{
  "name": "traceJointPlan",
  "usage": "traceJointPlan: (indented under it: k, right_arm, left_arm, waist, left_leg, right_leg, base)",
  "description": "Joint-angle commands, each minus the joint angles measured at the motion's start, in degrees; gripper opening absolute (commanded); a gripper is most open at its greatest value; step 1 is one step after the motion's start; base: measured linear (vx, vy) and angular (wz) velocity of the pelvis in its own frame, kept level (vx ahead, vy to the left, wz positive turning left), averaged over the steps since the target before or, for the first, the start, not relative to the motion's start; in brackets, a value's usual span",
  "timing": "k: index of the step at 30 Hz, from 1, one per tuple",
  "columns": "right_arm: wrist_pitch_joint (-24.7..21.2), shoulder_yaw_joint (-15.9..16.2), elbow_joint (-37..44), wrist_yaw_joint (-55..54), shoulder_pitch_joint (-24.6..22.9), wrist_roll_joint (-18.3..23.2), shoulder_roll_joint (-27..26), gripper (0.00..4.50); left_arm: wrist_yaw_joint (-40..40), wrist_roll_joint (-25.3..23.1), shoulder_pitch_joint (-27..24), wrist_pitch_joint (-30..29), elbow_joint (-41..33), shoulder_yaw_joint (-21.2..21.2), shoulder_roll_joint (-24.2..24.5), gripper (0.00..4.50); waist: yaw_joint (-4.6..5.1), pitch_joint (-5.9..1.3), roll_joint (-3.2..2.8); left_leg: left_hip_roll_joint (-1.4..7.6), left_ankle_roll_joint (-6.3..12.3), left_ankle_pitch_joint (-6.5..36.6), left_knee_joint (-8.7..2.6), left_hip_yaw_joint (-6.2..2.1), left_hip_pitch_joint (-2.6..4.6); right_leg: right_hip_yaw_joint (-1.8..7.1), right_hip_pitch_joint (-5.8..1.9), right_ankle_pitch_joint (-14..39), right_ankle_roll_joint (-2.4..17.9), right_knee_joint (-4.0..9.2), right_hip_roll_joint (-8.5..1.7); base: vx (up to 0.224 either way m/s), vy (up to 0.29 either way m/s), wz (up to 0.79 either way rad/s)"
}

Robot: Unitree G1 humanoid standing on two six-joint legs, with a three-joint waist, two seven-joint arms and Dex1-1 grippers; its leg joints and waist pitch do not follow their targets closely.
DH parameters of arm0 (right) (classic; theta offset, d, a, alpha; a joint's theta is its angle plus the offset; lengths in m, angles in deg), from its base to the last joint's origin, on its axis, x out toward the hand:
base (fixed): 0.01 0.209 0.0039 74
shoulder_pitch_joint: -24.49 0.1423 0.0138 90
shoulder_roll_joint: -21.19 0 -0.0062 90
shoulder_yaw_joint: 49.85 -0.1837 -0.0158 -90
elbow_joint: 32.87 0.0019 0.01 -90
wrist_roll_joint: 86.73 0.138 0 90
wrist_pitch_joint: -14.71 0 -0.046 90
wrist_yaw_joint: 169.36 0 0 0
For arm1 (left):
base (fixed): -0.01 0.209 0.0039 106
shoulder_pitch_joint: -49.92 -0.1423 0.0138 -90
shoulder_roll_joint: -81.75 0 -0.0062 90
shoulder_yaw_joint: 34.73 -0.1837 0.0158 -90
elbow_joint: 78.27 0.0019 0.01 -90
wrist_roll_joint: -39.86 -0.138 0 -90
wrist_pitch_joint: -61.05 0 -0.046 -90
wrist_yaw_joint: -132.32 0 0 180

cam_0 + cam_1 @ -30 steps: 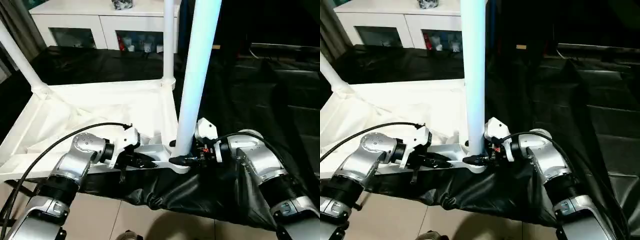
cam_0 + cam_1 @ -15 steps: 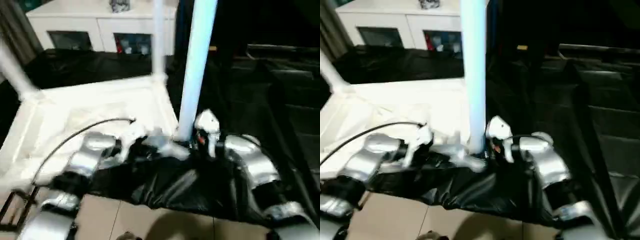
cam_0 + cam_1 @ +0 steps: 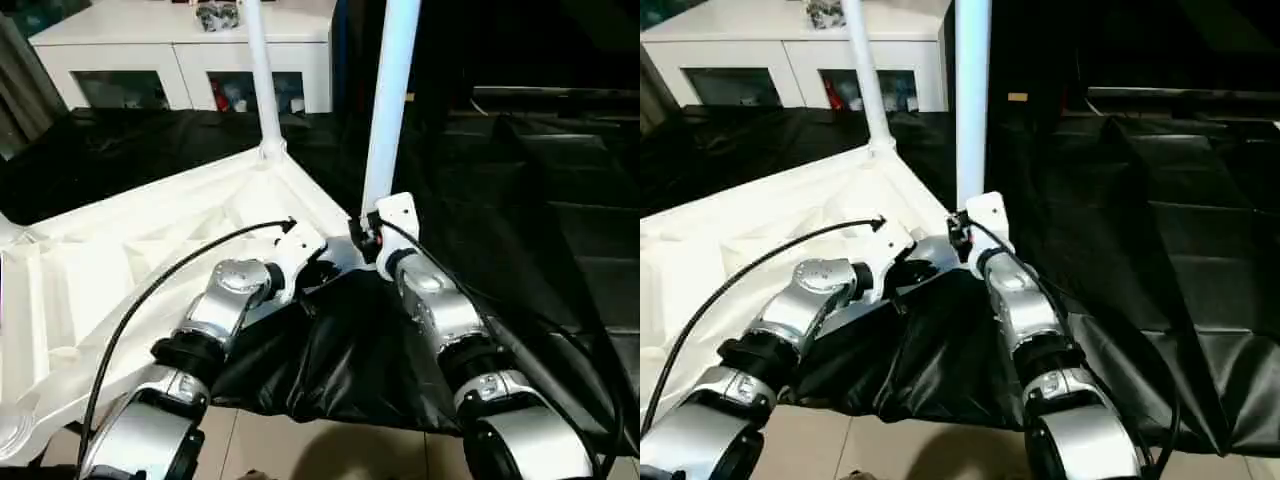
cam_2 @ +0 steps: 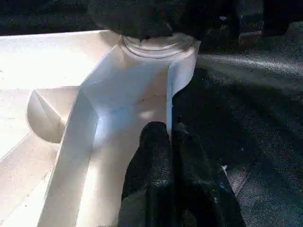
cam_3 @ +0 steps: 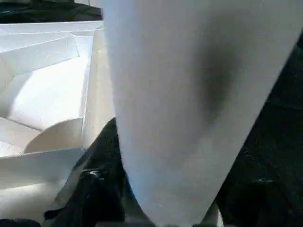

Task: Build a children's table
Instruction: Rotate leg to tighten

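I see the tabletop (image 3: 120, 260) lying upside down on the black-draped table (image 3: 520, 200), ribbed underside up, and it now sits skewed: the near right corner has swung away from me compared with a second ago, when the near edge ran almost square across my view. Part of that shift is my own head camera moving, but both forearms have also drawn in and now point forward side by side instead of reaching in from the sides.

The right tool (image 3: 366, 236) wraps the foot of the nearest leg (image 3: 390, 110), which stands upright in its corner socket (image 4: 158, 45); the jaws sit nearly closed around the tube. The left tool (image 4: 165, 142) is pinched closed, its fingers (image 4: 154, 142) against the tabletop's rim just beside that socket. A second leg (image 3: 258, 70) stands in the far corner, in front of the white cabinet (image 3: 180, 60).

I judge this leg is being seated, though I can't quite tell whether it is fully home. At least two legs stand.
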State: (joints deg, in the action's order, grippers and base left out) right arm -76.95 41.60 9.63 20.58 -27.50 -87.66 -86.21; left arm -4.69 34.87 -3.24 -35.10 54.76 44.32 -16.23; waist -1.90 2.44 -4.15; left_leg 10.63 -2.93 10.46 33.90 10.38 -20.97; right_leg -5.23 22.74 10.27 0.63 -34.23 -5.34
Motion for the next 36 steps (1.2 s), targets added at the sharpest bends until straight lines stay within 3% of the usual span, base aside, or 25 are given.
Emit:
traceJointPlan:
  k: [1, 4, 8, 12, 17, 20, 22, 27, 32, 34, 36]
  right_arm:
    - [-0.92, 2.81, -3.37, 3.51, -0.33, 0.54, -4.87, 2.86]
    - [1.64, 3.53, -2.29, 9.21, -0.71, 1.10, -1.78, 3.13]
    - [2.74, 5.09, -0.98, 16.29, -1.76, 0.69, 1.40, 3.13]
    - [5.04, 7.82, 3.50, 30.11, -4.49, 1.95, 6.63, 3.13]
    - [4.72, 11.21, 9.51, 47.61, -7.96, 4.20, 13.49, 3.13]
    - [4.15, 12.16, 12.36, 54.83, -8.77, 5.86, 16.58, 3.13]
    - [3.83, 12.33, 12.93, 56.45, -8.85, 6.25, 17.26, 3.13]
    - [2.22, 13.92, 14.72, 64.55, -9.07, 7.24, 20.58, 3.13]
    - [0.44, 14.24, 16.62, 67.10, -9.71, 8.20, 21.33, 2.69]
    - [0.31, 14.85, 16.94, 67.75, -10.01, 7.96, 21.56, 2.61]
    - [0.31, 15.10, 17.05, 67.94, -10.17, 7.87, 21.69, 2.42]
  left_arm:
    - [-0.17, 2.33, 1.06, 4.34, -0.95, 0.19, -3.45, 0.00]
    - [4.17, 3.34, 0.05, 5.78, -1.99, -0.01, -1.50, 0.00]
    - [8.45, 4.84, -0.83, 6.02, -3.71, 0.15, 0.10, 0.00]
    - [15.36, 6.73, -1.74, 6.75, -5.65, -0.04, 3.02, 0.00]
    - [22.37, 8.44, -2.25, 6.98, -7.12, 0.52, 6.55, 0.00]
    - [26.72, 9.69, -3.12, 5.66, -9.24, 0.61, 8.78, 0.00]
    - [27.75, 9.97, -3.36, 5.53, -9.73, 0.60, 9.32, 0.00]
    - [32.50, 11.83, -4.48, 3.96, -12.21, 0.88, 11.72, 0.00]
    - [33.31, 12.02, -4.73, 3.26, -13.01, 0.90, 11.98, 0.00]
    - [33.45, 12.02, -4.74, 3.04, -13.15, 0.97, 11.97, 0.00]
    - [33.53, 12.11, -4.81, 2.78, -13.34, 0.92, 11.94, 0.00]
  waist:
    - [0.15, -2.80, 1.17]
    - [0.08, -2.91, 1.12]
    - [0.00, -3.10, 1.16]
    - [-0.62, -3.40, 1.20]
    - [-1.33, -3.46, 1.38]
    - [-1.69, -3.28, 1.59]
    - [-1.76, -3.19, 1.40]
    - [-2.13, -3.36, 1.34]
    - [-2.84, -3.24, 1.70]
    - [-3.10, -3.24, 1.26]
    - [-3.06, -3.27, 1.39]
  left_leg:
    - [2.02, 2.54, 16.62, -4.48, -0.97, 0.26]
    - [2.02, 2.75, 17.40, -4.46, -1.02, 0.27]
    - [2.15, 3.40, 15.54, -4.37, -0.93, 0.07]
    - [2.27, 5.39, 11.86, -3.92, -0.70, -0.09]
    - [2.57, 7.99, 9.53, -3.63, -0.50, -0.30]
    - [2.82, 6.89, 12.05, -3.85, -0.52, -0.08]
    - [2.90, 6.21, 12.47, -4.02, -0.60, 0.01]
    - [2.96, 5.55, 12.05, -4.01, -0.58, 0.03]
    - [2.93, 5.86, 10.77, -3.93, -0.48, 0.05]
    - [2.91, 5.38, 10.78, -3.93, -0.52, 0.15]
    - [2.90, 5.12, 10.90, -3.99, -0.54, 0.14]
  right_leg:
    - [2.84, -2.31, 19.22, 10.28, 5.08, -3.54]
    - [2.79, -2.39, 21.14, 9.70, 5.26, -3.64]
    - [2.82, -2.60, 17.49, 10.91, 4.83, -3.55]
    - [2.77, -2.82, 13.37, 12.11, 4.36, -3.63]
    - [2.58, -2.89, 8.22, 13.72, 3.62, -3.30]
    - [2.67, -2.62, 12.81, 13.48, 3.98, -3.47]
    - [2.69, -2.51, 14.05, 13.20, 4.07, -3.44]
    - [2.76, -2.56, 12.81, 13.54, 3.85, -3.46]
    - [2.84, -2.48, 12.41, 13.51, 3.83, -3.53]
    - [2.83, -2.39, 13.04, 13.28, 3.89, -3.56]
    - [2.81, -2.48, 12.65, 13.18, 3.87, -3.44]
  base:
    - [0.000, 0.000, 0.00]
    - [0.000, 0.000, 0.00]
    - [0.000, 0.000, 0.00]
    - [0.000, 0.000, 0.00]
    - [0.000, 0.000, 0.00]
    - [0.000, 0.000, 0.00]
    - [0.000, 0.000, 0.00]
    - [0.000, 0.000, 0.00]
    - [0.000, 0.000, 0.00]
    - [0.000, 0.000, 0.00]
    - [0.000, 0.000, 0.00]
